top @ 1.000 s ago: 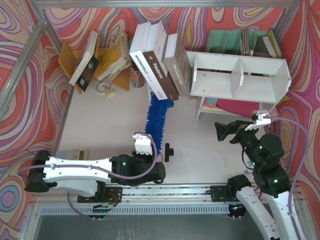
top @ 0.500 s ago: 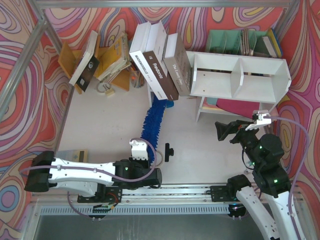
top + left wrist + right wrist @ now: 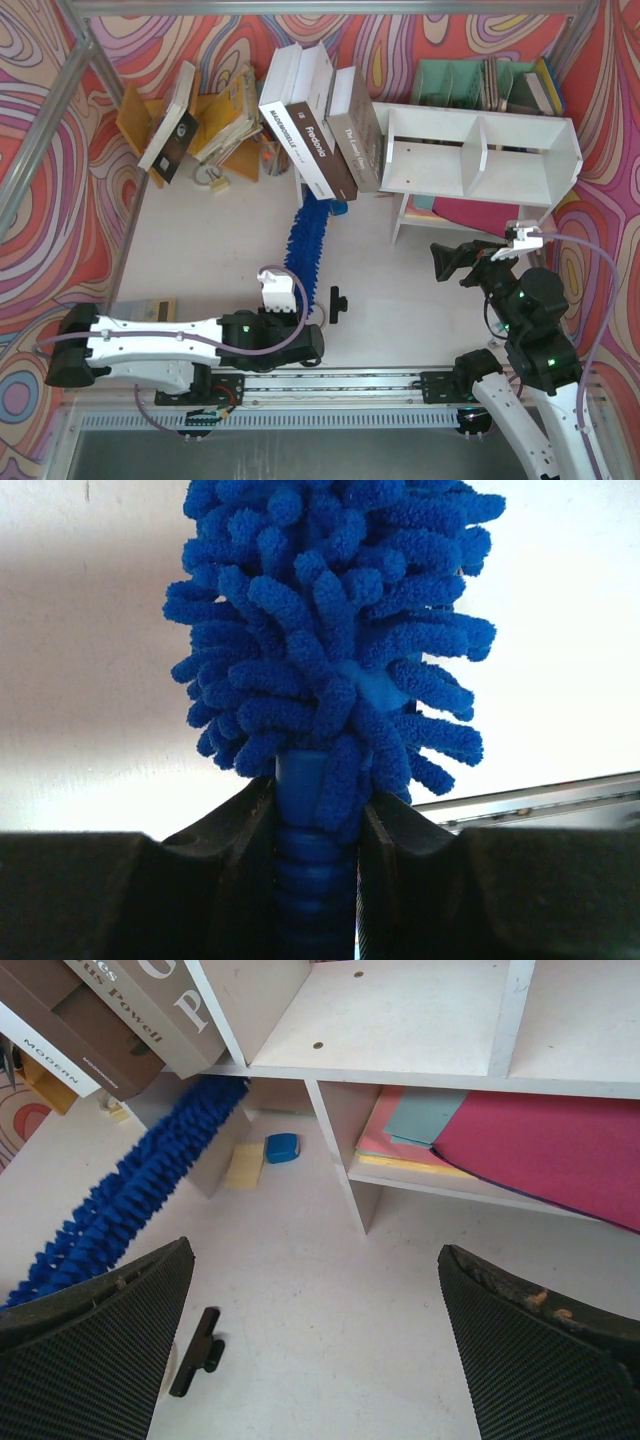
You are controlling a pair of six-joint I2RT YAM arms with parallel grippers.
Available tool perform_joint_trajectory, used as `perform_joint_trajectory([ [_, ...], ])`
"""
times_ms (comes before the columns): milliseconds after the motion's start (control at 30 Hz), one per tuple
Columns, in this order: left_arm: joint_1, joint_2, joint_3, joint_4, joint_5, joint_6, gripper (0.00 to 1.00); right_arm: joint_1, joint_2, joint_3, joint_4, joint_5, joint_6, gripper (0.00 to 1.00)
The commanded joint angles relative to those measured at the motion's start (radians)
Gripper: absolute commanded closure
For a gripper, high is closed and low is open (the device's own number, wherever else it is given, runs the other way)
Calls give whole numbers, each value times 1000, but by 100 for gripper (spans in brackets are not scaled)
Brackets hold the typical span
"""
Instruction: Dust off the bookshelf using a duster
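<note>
Left gripper clamped on the handle of the duster. We trace its long axis from the jaws toward 12 o'clock, tip beneath the leaning books. The bookshelf lies at 2 o'clock, nearer the right gripper, whose jaws stand apart, empty.

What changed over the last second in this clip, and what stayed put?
The left end effector, shut on the duster handle, shifted slightly to the left, swinging the duster's near end the same way. Its far tip stayed tucked under the leaning books. The right end effector stayed open and still, and the bookshelf did not move.
</note>
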Motion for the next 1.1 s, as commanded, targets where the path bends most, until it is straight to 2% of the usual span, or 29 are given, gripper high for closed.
perform_joint_trajectory([
  [0,12,-68,47,-62,-147,51,100,7,-6,6,18,13,-6,1],
  [100,18,-95,29,-46,-160,61,100,7,-8,5,18,15,-5,1],
  [300,54,-118,-66,18,-100,30,100,7,-4,7,18,16,-7,1],
  [500,85,-66,-129,107,-6,44,100,7,-2,5,19,13,-6,1],
  [633,106,-3,-118,127,46,65,100,7,-4,7,18,14,-6,1],
  [767,109,18,-84,121,34,96,100,7,-1,7,17,16,-6,1],
  [1067,109,-82,21,75,-33,219,100,7,3,8,21,16,-9,1],
])
